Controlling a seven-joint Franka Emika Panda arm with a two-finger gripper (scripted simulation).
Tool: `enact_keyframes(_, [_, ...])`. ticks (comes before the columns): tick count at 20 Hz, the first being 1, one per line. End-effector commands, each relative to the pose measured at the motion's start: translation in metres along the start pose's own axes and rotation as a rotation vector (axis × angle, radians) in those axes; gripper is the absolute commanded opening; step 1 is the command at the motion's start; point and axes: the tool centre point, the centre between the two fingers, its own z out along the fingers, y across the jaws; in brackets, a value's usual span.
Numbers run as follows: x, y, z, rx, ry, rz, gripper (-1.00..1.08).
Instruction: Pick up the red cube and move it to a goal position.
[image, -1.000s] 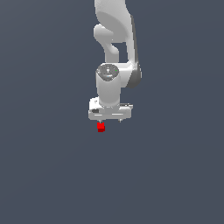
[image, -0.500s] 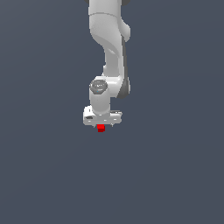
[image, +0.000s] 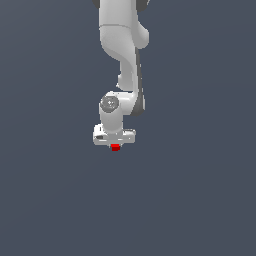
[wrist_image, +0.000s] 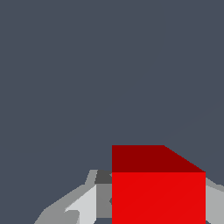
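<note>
Exterior view, centre frame: the claw (image: 114, 144) is closed on the red cube (image: 115, 147), which pokes out just below its white body.

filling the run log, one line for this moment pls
phase: grasp | gripper: shut on red cube | cube: between fingers | goal: not visible

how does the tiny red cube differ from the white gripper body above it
Colour: the tiny bright red cube is saturated red, while the white gripper body is pale white-grey.
Size: the cube is much narrower than the gripper body.
Shape: the cube is plain-faced and boxy; the gripper body is a wide bar under a rounded wrist.
Both sit together, cube between the fingers.
</note>
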Motion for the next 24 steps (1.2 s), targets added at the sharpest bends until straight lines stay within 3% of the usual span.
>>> enact_keyframes(1, [0.000,0.000,0.000,0.000,0.001,-0.001,-1.00])
enact_keyframes(14, [0.000,0.000,-0.007,0.000,0.001,-0.001,-1.00])
enact_keyframes(24, [-0.004,0.000,-0.059,0.000,0.001,-0.001,-1.00])
